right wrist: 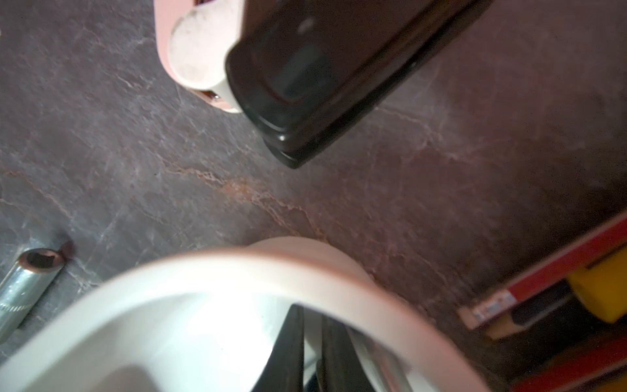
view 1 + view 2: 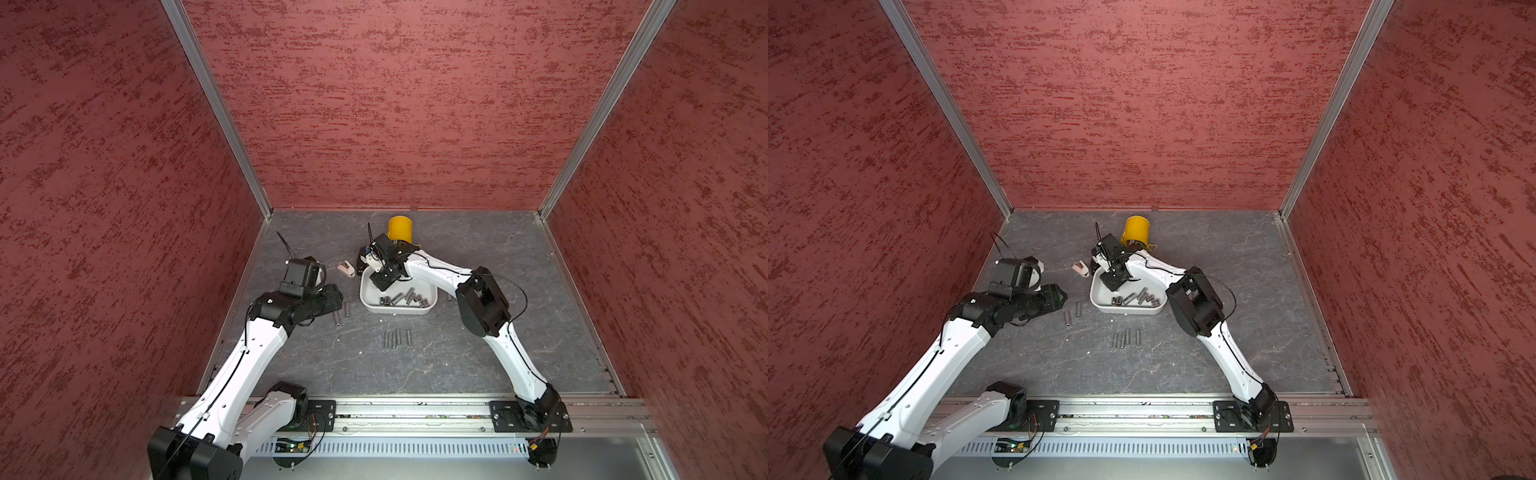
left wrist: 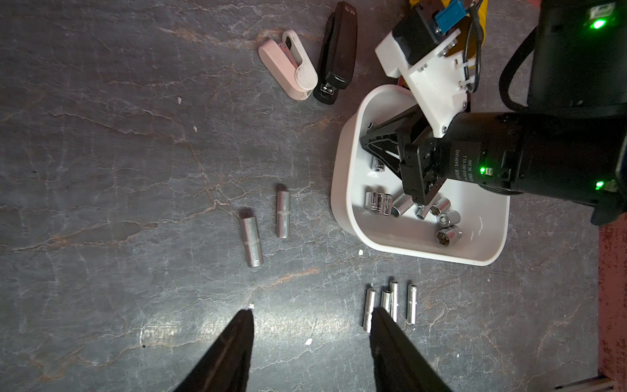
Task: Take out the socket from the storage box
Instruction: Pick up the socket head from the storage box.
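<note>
Item: storage box (image 2: pixel 363 293), centre of both top views, sockets (image 2: pixel 405 298) loose across its lower half; right gripper (image 3: pixel 365 140) inside, jaws nearly pressed together, contents we cannot tell; left gripper (image 3: pixel 312 325) spread, empty; we advise a straight lift clear of the rim.

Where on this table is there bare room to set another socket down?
Widest free patch: between the row of four sockets and the front rail. Also bare: from the right arm out to the side wall. Crowded: the far side of the storage box, where the pink gadget, black stapler and yellow cup cluster.
</note>
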`<action>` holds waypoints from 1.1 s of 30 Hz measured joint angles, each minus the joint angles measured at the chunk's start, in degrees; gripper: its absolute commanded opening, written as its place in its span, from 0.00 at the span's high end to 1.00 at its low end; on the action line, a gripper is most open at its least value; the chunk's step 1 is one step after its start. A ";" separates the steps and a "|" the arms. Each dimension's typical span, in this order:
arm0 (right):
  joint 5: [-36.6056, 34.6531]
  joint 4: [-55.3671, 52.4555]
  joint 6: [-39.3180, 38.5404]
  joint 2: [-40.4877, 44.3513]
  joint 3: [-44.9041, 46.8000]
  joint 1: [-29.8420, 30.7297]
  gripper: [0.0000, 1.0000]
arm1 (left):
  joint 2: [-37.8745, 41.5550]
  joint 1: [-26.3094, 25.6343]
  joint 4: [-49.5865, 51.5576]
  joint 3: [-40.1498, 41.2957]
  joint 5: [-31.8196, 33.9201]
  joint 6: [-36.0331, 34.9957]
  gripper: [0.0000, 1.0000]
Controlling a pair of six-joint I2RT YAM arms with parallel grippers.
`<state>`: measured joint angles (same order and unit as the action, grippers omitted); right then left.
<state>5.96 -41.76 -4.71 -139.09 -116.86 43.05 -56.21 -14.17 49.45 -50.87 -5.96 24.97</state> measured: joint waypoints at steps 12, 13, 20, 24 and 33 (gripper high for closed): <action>-1.16 -1.92 3.72 1.66 0.02 0.04 0.68 | -0.07 -0.09 -0.02 0.04 0.00 0.00 0.42; -1.51 -2.08 3.87 1.77 0.02 0.07 0.68 | -0.09 -0.09 -0.02 0.04 0.00 0.00 0.42; -4.31 -3.54 6.08 2.12 0.24 0.09 0.68 | -0.55 -0.26 -0.15 0.09 0.00 0.00 0.42; -5.31 -4.35 8.04 2.27 1.11 0.20 0.68 | -0.59 -0.26 -0.17 0.09 0.00 0.00 0.42; -8.02 -7.02 13.49 2.27 1.33 1.42 0.68 | -0.83 -0.31 -0.20 0.09 0.00 0.00 0.41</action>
<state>-2.07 -48.77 8.78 -136.81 -115.52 44.47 -57.04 -14.48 49.25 -50.78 -5.96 24.97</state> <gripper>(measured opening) 0.318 0.585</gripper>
